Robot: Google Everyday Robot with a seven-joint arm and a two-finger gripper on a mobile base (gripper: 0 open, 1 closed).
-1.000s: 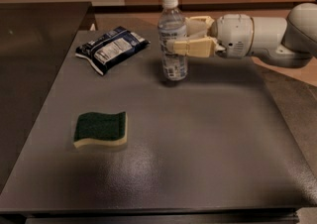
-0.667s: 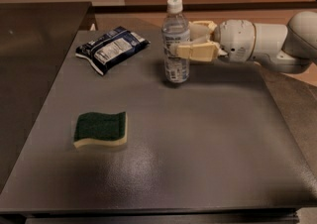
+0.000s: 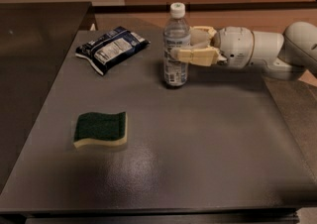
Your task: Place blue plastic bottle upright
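Observation:
The blue plastic bottle, clear with a white cap and a pale label, stands upright on the dark grey table at the back middle. My gripper reaches in from the right at label height. Its near finger lies across the bottle's front right side and the far finger passes behind it. The gripper is shut on the bottle. The bottle's base looks to rest on the table.
A dark blue snack packet lies at the back left of the bottle. A green and yellow sponge lies at the front left. The white arm stretches off to the right edge. A lower dark surface lies to the left.
The bottle and my gripper have moved slightly right and down together, and the bottle's base now sits lower, on the table.

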